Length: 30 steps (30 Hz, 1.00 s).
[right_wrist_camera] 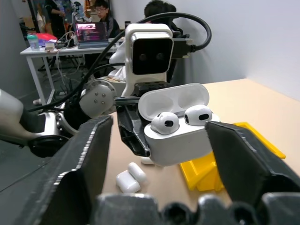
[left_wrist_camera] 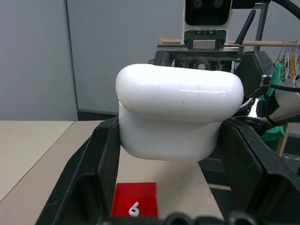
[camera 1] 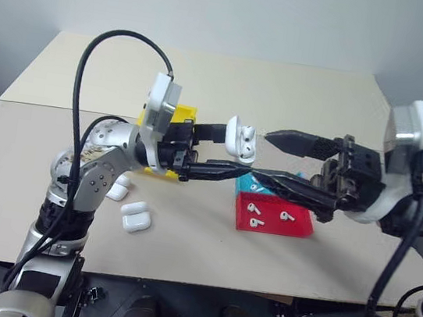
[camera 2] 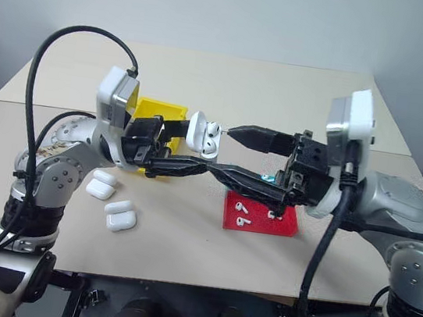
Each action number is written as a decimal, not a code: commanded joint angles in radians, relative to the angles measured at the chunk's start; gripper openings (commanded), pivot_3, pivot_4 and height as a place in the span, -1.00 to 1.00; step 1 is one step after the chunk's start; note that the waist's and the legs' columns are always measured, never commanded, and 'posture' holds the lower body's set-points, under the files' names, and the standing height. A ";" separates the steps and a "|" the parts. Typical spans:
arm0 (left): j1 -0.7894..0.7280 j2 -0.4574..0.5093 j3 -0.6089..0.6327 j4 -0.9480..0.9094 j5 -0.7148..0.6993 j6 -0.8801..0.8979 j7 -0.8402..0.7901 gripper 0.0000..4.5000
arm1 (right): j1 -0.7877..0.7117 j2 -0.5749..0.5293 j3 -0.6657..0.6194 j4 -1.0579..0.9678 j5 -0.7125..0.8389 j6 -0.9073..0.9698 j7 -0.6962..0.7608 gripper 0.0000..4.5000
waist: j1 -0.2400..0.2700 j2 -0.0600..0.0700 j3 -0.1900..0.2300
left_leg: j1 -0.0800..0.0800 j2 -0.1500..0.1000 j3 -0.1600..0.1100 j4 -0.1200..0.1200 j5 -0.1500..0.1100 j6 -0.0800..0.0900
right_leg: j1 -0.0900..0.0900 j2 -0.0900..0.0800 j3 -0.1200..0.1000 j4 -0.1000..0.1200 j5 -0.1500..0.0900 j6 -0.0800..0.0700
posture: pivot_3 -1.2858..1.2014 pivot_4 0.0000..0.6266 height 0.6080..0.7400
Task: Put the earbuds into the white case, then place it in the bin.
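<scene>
Judging by its glossy rounded shell, the white case point(right_wrist_camera: 176, 131) looked light, rigid and slippery, best held across its flat sides low on the body, clear of the hinged lid. That was how the left gripper point(camera 2: 167, 146) had it: fingers closed on the lower half, case lifted above the middle of the table point(camera 1: 298, 100) with the lid flipped open. Two earbuds point(right_wrist_camera: 180, 119) sat in their sockets, heads showing; small and smooth, they would probably slip out if the case tipped before the lid was shut.

The right gripper point(camera 1: 274, 161) faced the case from the right with its fingers apart, one on either side of the case, holding nothing.

By count: one case held, and two more closed cases point(camera 1: 128, 203) lay on the near left of the table. Besides the two seated earbuds, three loose earbuds point(camera 1: 268, 215) lay in the red tray point(camera 1: 300, 228) to the near right. A blue tray point(camera 1: 249, 184) was partly hidden behind the fingers. One yellow bin point(camera 2: 163, 111) stood behind the left gripper, so the drop would likely be a short one.
</scene>
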 commanded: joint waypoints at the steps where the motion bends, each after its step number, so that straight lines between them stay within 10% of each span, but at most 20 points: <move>1: -0.011 -0.010 0.000 -0.019 -0.003 -0.018 -0.008 0.26 | -0.011 -0.028 -0.043 0.004 0.024 -0.033 0.045 0.00 | 0.000 0.000 0.000 | 0.000 0.000 0.000 0.000 0.000 0.000 | 0.000 0.000 0.000 0.000 0.000 0.000 | 0.03 -0.52 1.00; 8: -0.017 -0.017 -0.023 -0.012 0.037 -0.015 0.004 0.26 | -0.126 -0.097 -0.022 0.114 -0.053 -0.060 0.144 -0.99 | 0.000 0.000 0.000 | 0.000 0.000 0.000 0.000 0.000 0.000 | 0.000 0.000 0.000 -0.001 0.000 0.000 | 0.03 -0.52 1.00; 19: -0.057 -0.067 -0.091 0.033 0.132 -0.025 0.052 0.26 | -0.612 -0.103 0.390 0.384 -0.530 -0.255 0.509 -0.99 | -0.002 0.000 0.000 | -0.001 0.000 0.002 0.000 0.000 0.000 | -0.002 0.000 0.001 -0.002 0.000 0.000 | 0.03 -0.52 1.00; 30: -0.059 -0.068 -0.075 0.036 0.140 -0.028 0.052 0.26 | -0.664 -0.056 0.524 0.459 -0.787 -0.444 0.713 -0.99 | 0.004 0.000 0.000 | -0.002 0.000 0.001 0.000 0.000 0.000 | -0.001 0.000 -0.001 -0.003 0.000 0.000 | 0.03 -0.52 1.00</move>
